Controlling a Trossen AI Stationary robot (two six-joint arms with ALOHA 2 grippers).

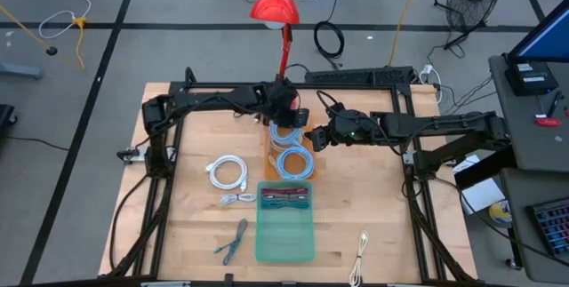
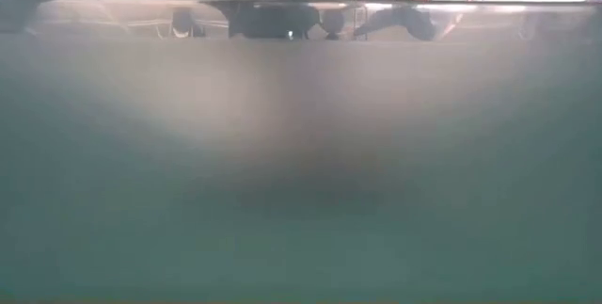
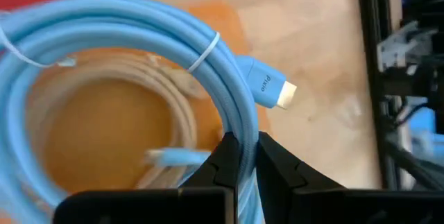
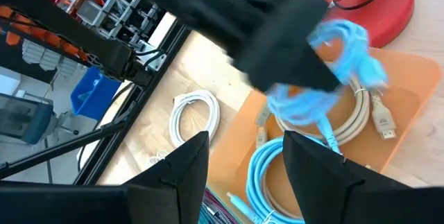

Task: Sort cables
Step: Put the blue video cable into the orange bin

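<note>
My left gripper (image 1: 284, 116) (image 3: 248, 156) is over the far half of the orange tray (image 1: 307, 167) and is shut on a light-blue coil (image 3: 132, 26) (image 4: 334, 49). A beige coil (image 4: 364, 116) and a second light-blue coil (image 1: 293, 163) (image 4: 274, 175) lie in that tray. My right gripper (image 1: 312, 138) (image 4: 246, 165) hovers open beside the tray's right edge, touching nothing. A white coil (image 1: 228, 171) and a small grey bundle (image 1: 238, 199) lie on the table left of the tray. The green tray (image 1: 284, 243) holds several short bundles (image 1: 284, 200). My left gripper pinches the light-blue coil's bundled strands (image 3: 243, 123) between its two fingers, which lie across the strands just past the light-blue plug (image 3: 274, 91). It comes from above, pointing down. The coil hangs below the fingers over the beige coil (image 3: 177, 109) in the orange tray.
The red lamp (image 1: 278, 1) stands at the table's far edge behind the orange tray. A green-blue cable (image 1: 233, 241) and a beige cable (image 1: 360, 251) lie near the front edge. The low view is blocked by the green tray's wall (image 2: 301, 153).
</note>
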